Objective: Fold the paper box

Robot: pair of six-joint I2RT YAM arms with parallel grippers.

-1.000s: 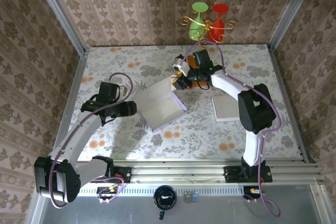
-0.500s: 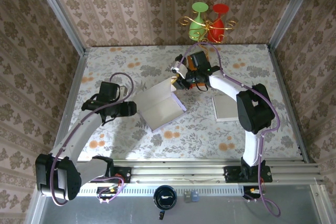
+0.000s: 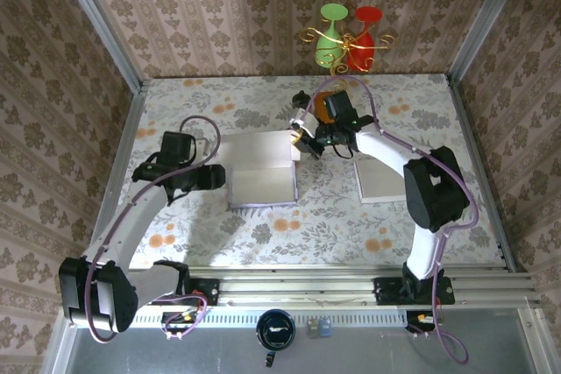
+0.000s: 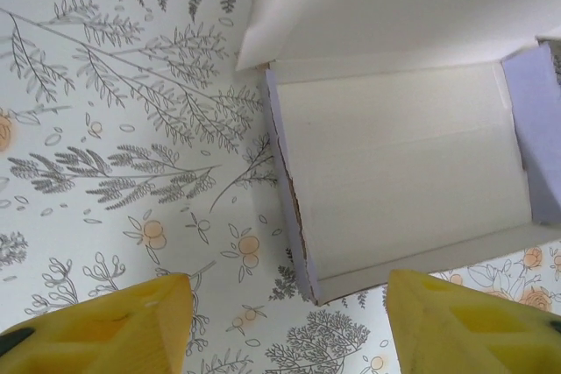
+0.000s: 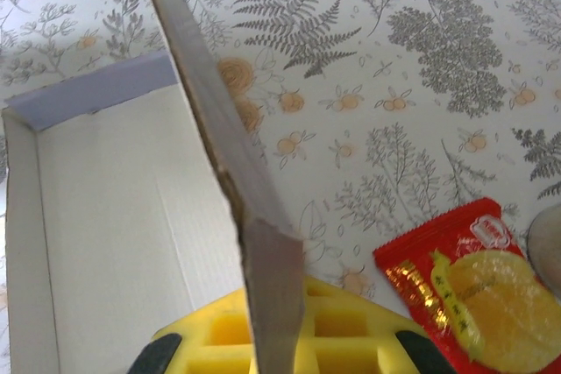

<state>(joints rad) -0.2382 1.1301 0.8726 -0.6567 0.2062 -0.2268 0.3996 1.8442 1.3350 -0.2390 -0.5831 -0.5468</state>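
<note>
The paper box [image 3: 261,172] is found open near the middle of the table [image 3: 175,102], with a broad panel on its far side. It is judged light and thin-walled, stiff along its creases yet easily bent or torn, so hold is best taken on a wall edge close to a fold. The right gripper [image 5: 276,339] is closed on an upright wall at the box's far right corner, the card pinched in its jaws. The left gripper [image 4: 289,326] is held part-open and empty just left of the box, a corner of which lies ahead of its gap
</note>
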